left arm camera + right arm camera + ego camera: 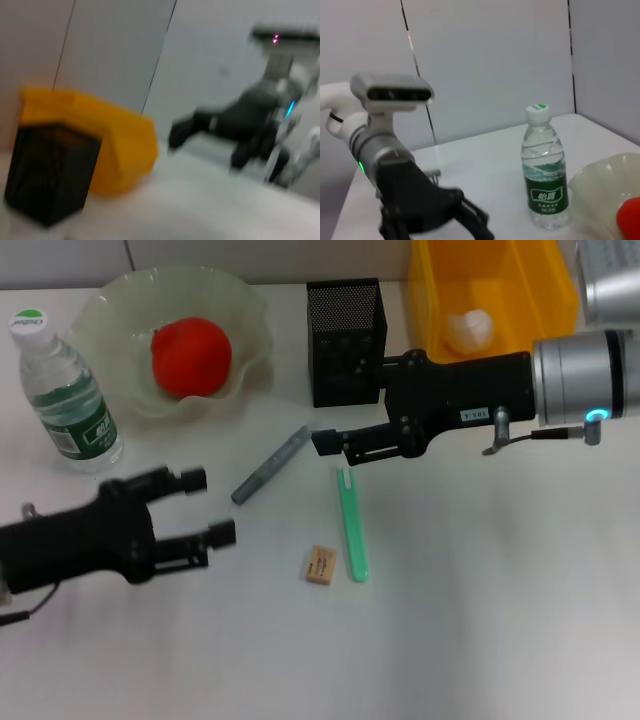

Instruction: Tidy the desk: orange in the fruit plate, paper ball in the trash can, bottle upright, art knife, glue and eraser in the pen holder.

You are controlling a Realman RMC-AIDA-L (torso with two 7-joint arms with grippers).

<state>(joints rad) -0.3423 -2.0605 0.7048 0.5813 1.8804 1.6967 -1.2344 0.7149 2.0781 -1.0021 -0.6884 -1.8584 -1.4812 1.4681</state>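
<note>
Green art knife (351, 524), a slim plastic one, lies flat on the white desk (500, 620) just below the right gripper (325, 443); that gripper's black fingers are wide open, and nothing sits between them; its tips hover between the knife's upper end and the near end of the grey glue stick (270, 465), which lies slanted just to the gripper's left; directly behind the gripper stands the black mesh pen holder (345, 340); beyond the gripper's arm, the yellow plastic trash bin (530, 290) holds a crumpled white paper ball (469, 330). Left of the knife's lower end and just beside it rests the small tan eraser (320, 566). Farther left, the left gripper (205, 505) hangs over the desk with its fingers spread wide and bare; behind it the clear water bottle with green label (62, 392) stands upright, and next to that the pale green wavy-rimmed fruit plate (120, 310) carries the orange (191, 355).
</note>
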